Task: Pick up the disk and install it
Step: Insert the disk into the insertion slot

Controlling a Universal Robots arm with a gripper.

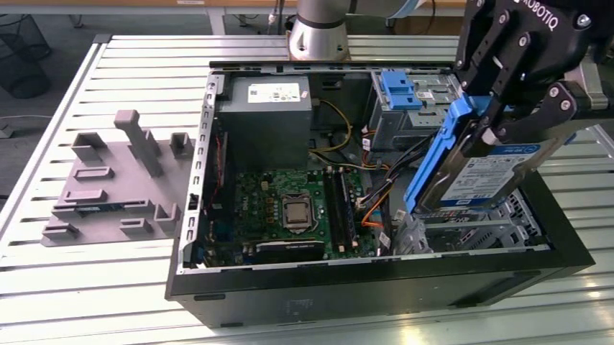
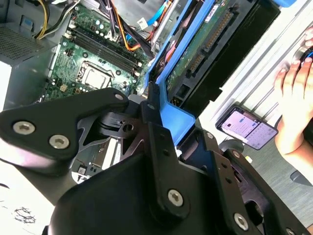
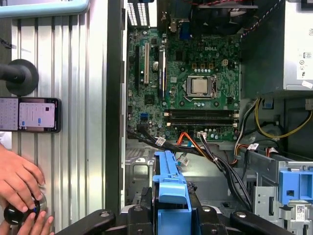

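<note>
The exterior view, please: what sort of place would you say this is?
Probably a robotics lab or workshop: an open computer case stands on a slatted metal table, a grey fixture plate lies beside it, and the robot's hand grips the disk.

Open computer case [image 1: 364, 287]: free passage above green board [image 1: 287, 208], middle. Grey box [image 1: 264, 118] blocks far corner at exterior view's left. Cable bundle [image 1: 379, 201] crosses between board and metal drive cage [image 1: 470, 230] at exterior view's right. Disk [image 1: 484, 176], tilted, clamped in gripper [image 1: 513, 126], fills space above cage. Blue latch [image 1: 401, 90] stands beyond it, far side. In first wrist view, phone [image 3: 30, 114] and person's hand [image 3: 17, 178] over table [image 3: 78, 98] beside case wall.
</note>
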